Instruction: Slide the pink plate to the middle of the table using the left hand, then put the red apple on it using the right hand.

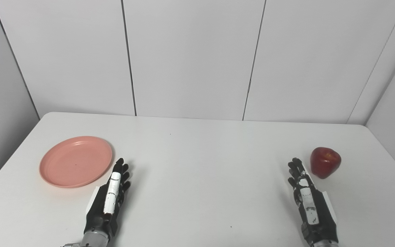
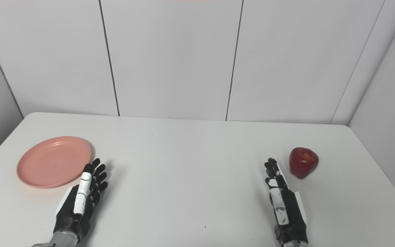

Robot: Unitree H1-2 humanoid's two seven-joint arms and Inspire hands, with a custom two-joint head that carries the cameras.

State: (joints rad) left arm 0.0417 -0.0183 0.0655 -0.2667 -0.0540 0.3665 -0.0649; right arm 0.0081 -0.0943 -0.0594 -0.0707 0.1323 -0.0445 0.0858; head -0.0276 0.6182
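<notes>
the white tabletop [image 1: 197, 178] fills the lower half of the view, with pale wall panels [image 1: 190, 55] rising behind its far edge and angled side walls at either end.

the pink plate [image 1: 75, 161] lies flat at about 9 o'clock from the tabletop's middle, well toward the left side and nowhere near the centre. it is empty, its raised rim showing all the way round.

the left hand [image 1: 110, 195] sits at about 7 o'clock, edge-on with the thumb side up, its arm entering from the bottom edge. its fingers [image 1: 119, 169] are stretched forward and held close together, gripping nothing. the fingertips lie just beside the plate's near right rim; whether they touch it cannot be told.

the right hand [image 2: 283, 204] sits at about 5 o'clock, also edge-on, its fingers [image 2: 272, 171] extended forward and loosely together, empty. it lies just to the left of the fruit with a small gap between them.

the red apple [image 1: 325, 162] stands on the tabletop at about 3 o'clock, near the right edge, well apart from the plate. its top shows a yellowish patch around the stem hollow.
</notes>
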